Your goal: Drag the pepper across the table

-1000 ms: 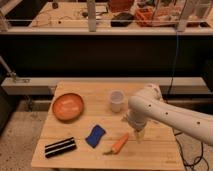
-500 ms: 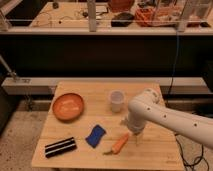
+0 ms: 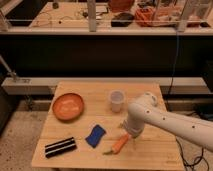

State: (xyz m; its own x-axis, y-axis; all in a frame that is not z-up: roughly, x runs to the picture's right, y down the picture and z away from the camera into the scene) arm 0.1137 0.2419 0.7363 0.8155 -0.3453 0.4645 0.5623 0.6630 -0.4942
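Arm dipped slightly; pincer [image 3: 129,136] open at or just above pepper [image 3: 118,145] upper end, nothing gripped.

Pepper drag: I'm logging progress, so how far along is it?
Done: the gripper is coming down near the pepper's upper end, beside the blue sponge. In hand: approaching the pepper; actual contact is not discernible. Left: the drag across the table, apparently all of it.

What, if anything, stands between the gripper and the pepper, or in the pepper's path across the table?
Nothing visible separates them: the gripper is at or just above the upper end of the pepper. The blue sponge lies left of it in the picture, so a drag that way would likely meet it. Rightward, the table shows bare planks.
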